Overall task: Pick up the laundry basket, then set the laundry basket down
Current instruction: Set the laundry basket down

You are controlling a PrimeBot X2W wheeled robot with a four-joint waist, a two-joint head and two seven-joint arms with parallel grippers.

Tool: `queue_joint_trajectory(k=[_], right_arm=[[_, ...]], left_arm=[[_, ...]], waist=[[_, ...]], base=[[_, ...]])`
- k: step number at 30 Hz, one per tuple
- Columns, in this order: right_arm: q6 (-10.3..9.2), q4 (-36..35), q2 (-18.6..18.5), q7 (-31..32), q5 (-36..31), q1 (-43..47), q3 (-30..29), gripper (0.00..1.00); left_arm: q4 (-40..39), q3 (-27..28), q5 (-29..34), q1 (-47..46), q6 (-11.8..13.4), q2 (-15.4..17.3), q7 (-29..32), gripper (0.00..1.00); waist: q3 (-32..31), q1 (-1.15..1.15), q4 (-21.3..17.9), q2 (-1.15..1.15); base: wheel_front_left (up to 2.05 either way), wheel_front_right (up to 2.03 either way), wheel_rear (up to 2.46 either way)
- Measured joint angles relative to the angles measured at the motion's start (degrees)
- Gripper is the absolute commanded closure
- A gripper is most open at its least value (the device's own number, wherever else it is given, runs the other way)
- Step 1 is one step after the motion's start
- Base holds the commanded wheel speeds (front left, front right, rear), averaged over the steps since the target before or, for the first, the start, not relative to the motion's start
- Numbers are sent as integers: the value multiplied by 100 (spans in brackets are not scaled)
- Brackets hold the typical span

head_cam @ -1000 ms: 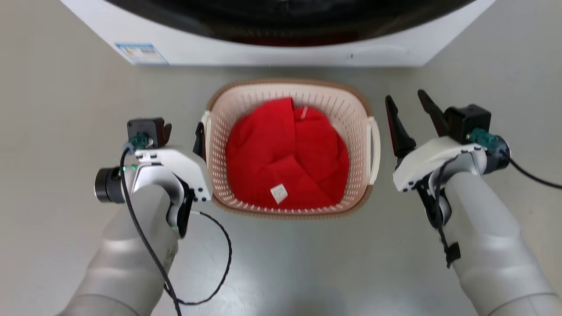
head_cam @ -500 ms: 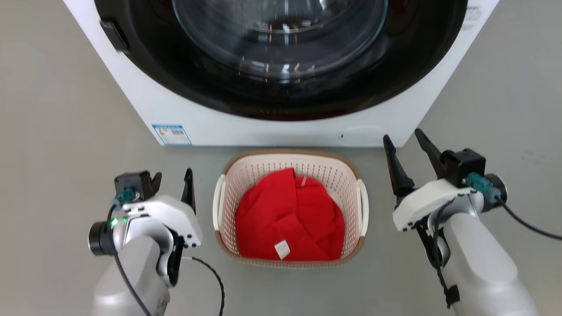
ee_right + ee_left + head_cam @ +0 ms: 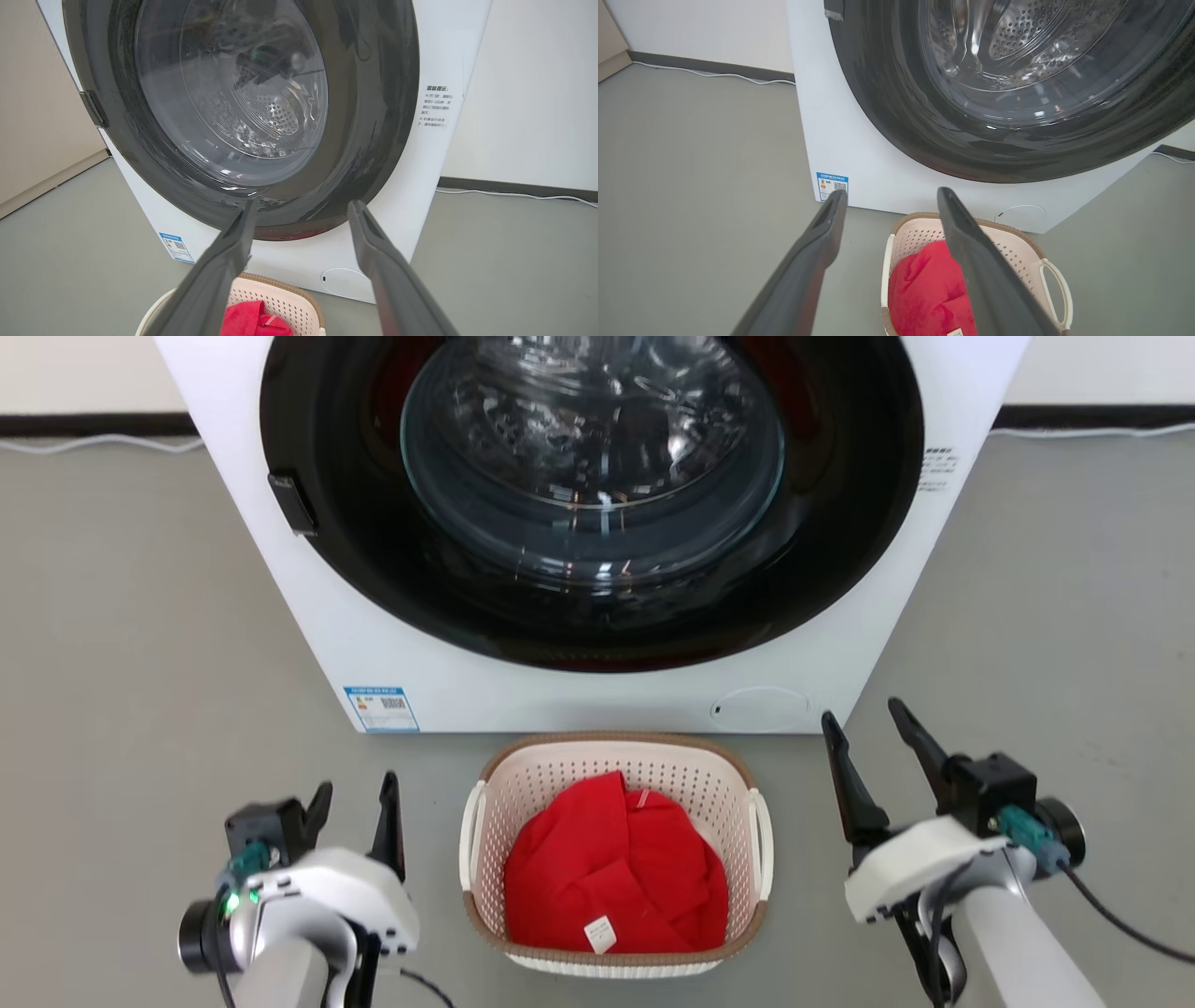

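The laundry basket [image 3: 611,761] stands on the grey floor just in front of the washing machine, cream-white with a brown rim and white loop handles, holding a red garment [image 3: 611,882]. My left gripper [image 3: 357,793] is to its left, open and empty, apart from the left handle. My right gripper [image 3: 864,728] is to its right, also open and empty, higher and clear of the right handle. The left wrist view shows the basket [image 3: 1017,238] below and right of the left gripper [image 3: 891,196]. In the right wrist view its rim [image 3: 285,285] lies low, under the right gripper [image 3: 302,205].
The white washing machine [image 3: 822,644] with its shut dark round door [image 3: 593,485] rises directly behind the basket. A white cable [image 3: 93,443] runs along the dark skirting at the back wall. Grey floor spreads to both sides.
The head camera has tilted up, bringing the washer door into view. Both grippers have drawn up and outward from the basket's handles, staying open. The basket stays on the floor.
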Motion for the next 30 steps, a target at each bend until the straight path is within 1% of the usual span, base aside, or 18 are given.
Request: queue_joint_trajectory(k=[11, 18, 25, 30], right_arm=[[-1, -459, 25, 4, -59, 1035, -229, 0], [-1, -790, 34, 4, -59, 1454, -376, 0], [-1, -1105, 47, 4, -57, 1896, -573, 0], [-1, -1157, 62, 4, -48, 2064, -723, 0]], left_arm=[[-675, 469, 301, 1230, -112, -38, 0, 0], [-1160, 760, 403, 1767, -179, -134, 0, 0], [-1837, 1133, 505, 2313, -211, -224, 0, 0], [-2185, 1314, 650, 2506, -212, -311, 0, 0]], waist=[[-581, 0, -148, 0], [-745, 0, -178, 0], [-852, 0, -150, 0], [-889, 0, -131, 0]], base=[[0, 0, 0], [0, 0, 0], [0, 0, 0], [0, 0, 0]])
